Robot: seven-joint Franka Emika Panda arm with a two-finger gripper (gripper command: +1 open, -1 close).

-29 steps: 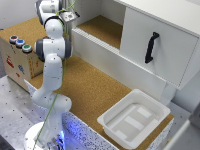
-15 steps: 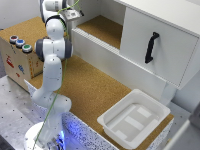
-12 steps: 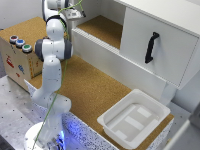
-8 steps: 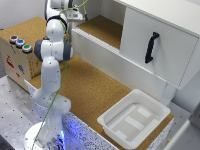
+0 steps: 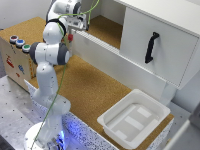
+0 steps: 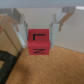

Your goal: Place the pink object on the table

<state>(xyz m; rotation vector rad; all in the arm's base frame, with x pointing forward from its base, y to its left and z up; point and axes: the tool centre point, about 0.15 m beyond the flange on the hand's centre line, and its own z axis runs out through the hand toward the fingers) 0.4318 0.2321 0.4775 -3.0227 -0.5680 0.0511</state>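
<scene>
High above the tabletop (image 5: 100, 95), beside the white cabinet wall (image 5: 115, 62), the pincer (image 6: 39, 26) is clamped on the pink object (image 6: 38, 43) — a cube-like lump — and letting go from this height could make it bounce or roll away.

Compared with the earlier exterior frames, the arm's upper links and wrist are displaced toward the exterior view's right and slightly up. The gripper (image 5: 71, 33) now hangs above the table beside the white cabinet wall, whereas 1.9 s ago it hung farther to the exterior view's left. The pink object (image 5: 71, 36) travels with the gripper and is clamped between the fingers (image 6: 58, 23).
</scene>
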